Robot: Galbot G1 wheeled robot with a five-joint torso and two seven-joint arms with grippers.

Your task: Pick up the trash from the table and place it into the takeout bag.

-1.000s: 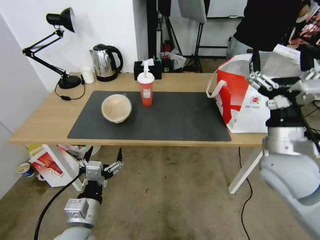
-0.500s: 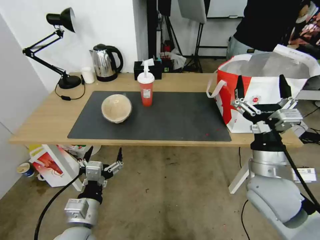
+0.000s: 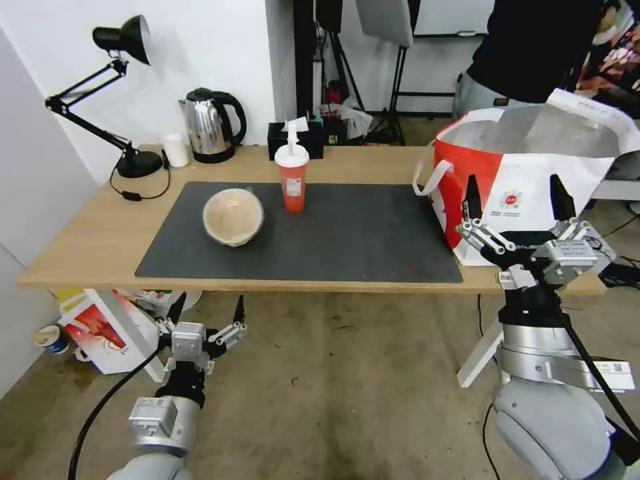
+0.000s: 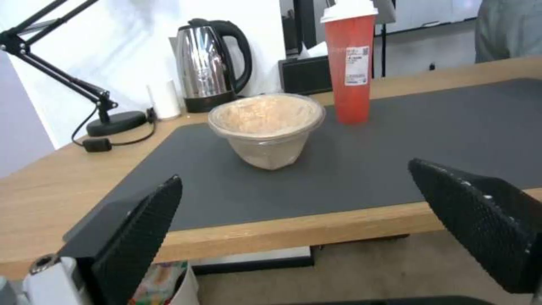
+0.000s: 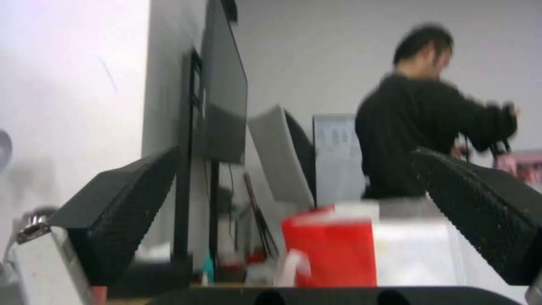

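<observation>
Head view, takeout bag [image 3: 527,193] open, foil lining showing, right gripper [image 3: 513,200] before it, jaws wide, empty.

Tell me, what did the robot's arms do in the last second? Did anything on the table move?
The right gripper came down and back from the top of the takeout bag and now hangs open and empty in front of it, near the table edge. The left gripper stayed open, low in front of the table's front edge. The paper bowl, the red cup and the bag did not move.
</observation>
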